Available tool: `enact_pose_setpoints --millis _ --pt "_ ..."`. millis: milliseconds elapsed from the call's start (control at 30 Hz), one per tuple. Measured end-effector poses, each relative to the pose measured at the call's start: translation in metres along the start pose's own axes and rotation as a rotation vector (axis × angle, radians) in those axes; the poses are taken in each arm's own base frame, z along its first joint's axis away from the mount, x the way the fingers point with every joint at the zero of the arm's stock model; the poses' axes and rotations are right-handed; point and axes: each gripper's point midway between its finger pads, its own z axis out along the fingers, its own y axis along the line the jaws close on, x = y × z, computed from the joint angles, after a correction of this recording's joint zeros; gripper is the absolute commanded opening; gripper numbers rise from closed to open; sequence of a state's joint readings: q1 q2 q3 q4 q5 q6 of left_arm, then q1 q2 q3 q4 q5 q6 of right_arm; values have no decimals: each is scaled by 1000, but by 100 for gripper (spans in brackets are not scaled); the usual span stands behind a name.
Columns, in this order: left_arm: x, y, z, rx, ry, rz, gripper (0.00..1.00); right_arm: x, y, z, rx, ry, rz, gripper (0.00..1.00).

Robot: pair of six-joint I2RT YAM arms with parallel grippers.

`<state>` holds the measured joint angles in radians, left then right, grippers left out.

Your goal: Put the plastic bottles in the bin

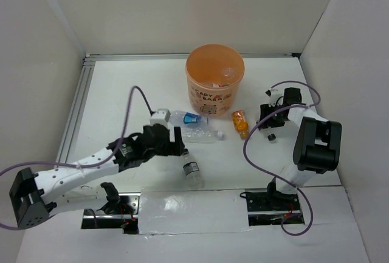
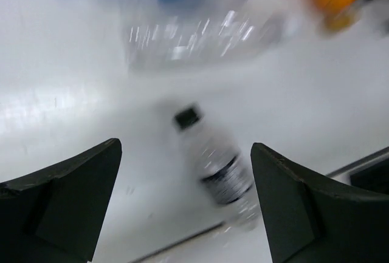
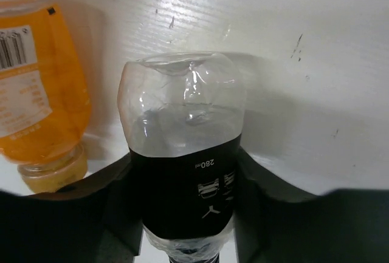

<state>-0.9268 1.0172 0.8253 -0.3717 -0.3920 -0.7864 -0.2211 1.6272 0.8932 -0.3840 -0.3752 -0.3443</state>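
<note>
The orange bin [image 1: 214, 87] stands at the back middle, with a clear bottle [image 1: 228, 73] inside. On the table in front of it lie a blue-labelled bottle [image 1: 188, 118], a clear bottle [image 1: 200, 134], a small orange bottle [image 1: 240, 123] and a dark-banded bottle [image 1: 192, 172]. My left gripper [image 1: 179, 141] is open and empty, just left of the dark-banded bottle [image 2: 217, 167], which lies ahead between the fingers in its blurred wrist view. My right gripper [image 1: 265, 118] is shut on a dark-labelled clear bottle [image 3: 182, 147], beside the orange bottle [image 3: 42, 93].
The held bottle's small black cap [image 1: 271, 136] shows near the right gripper. White walls close in the table on three sides. A metal rail [image 1: 76, 108] runs along the left edge. The right arm's purple cable [image 1: 249, 147] loops over the table.
</note>
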Motion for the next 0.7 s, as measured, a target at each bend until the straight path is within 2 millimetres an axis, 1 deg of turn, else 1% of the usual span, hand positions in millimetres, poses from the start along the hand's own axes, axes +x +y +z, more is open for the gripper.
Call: enact_pose_setpoints --millis 67,100,133,167,200,267,300,333,367,400,433,467,500,533,567,633,667,700 --pt "56 20 10 -61 144 16 100 -4 -2 -6 -10 -10 -4 32" --pt "81 30 12 -91 213 24 100 -9 -2 -13 -18 -24 -14 32" --pt "97 34 13 -111 259 25 100 -18 0 -23 -28 -48 -32 31" --pt "104 33 12 -114 283 3 100 -32 3 -37 -41 -90 -59 31" --pt "115 34 15 -130 316 11 100 -51 6 -52 -50 -148 -92 31" --pt "126 29 21 -133 341 -10 100 -104 21 -97 -74 -313 -201 31" --pt "130 26 24 -135 349 -21 100 -131 32 -121 -89 -403 -263 31" --pt "134 24 27 -136 356 -33 100 -160 46 -151 -101 -507 -336 31" --pt "137 22 29 -133 363 -37 100 -184 62 -177 -114 -596 -402 31" --pt "139 18 31 -127 365 -44 100 -205 80 -203 -128 -683 -470 32" --pt "139 15 33 -118 362 -56 100 -221 100 -222 -153 -755 -529 33" --pt "139 11 34 -106 359 -64 100 -235 123 -240 -186 -822 -589 33" --pt "138 8 35 -95 354 -68 100 -245 144 -251 -221 -869 -637 35" --pt "137 5 37 -87 351 -73 100 -254 165 -258 -259 -905 -680 35" --pt "137 2 39 -79 350 -76 100 -260 184 -258 -305 -921 -711 35" --pt "136 -3 40 -68 349 -78 100 -275 216 -251 -378 -942 -756 37" --pt "135 -5 40 -61 347 -80 100 -288 237 -227 -441 -922 -768 49" --pt "135 -7 40 -53 345 -80 100 -289 239 -224 -445 -918 -767 49"
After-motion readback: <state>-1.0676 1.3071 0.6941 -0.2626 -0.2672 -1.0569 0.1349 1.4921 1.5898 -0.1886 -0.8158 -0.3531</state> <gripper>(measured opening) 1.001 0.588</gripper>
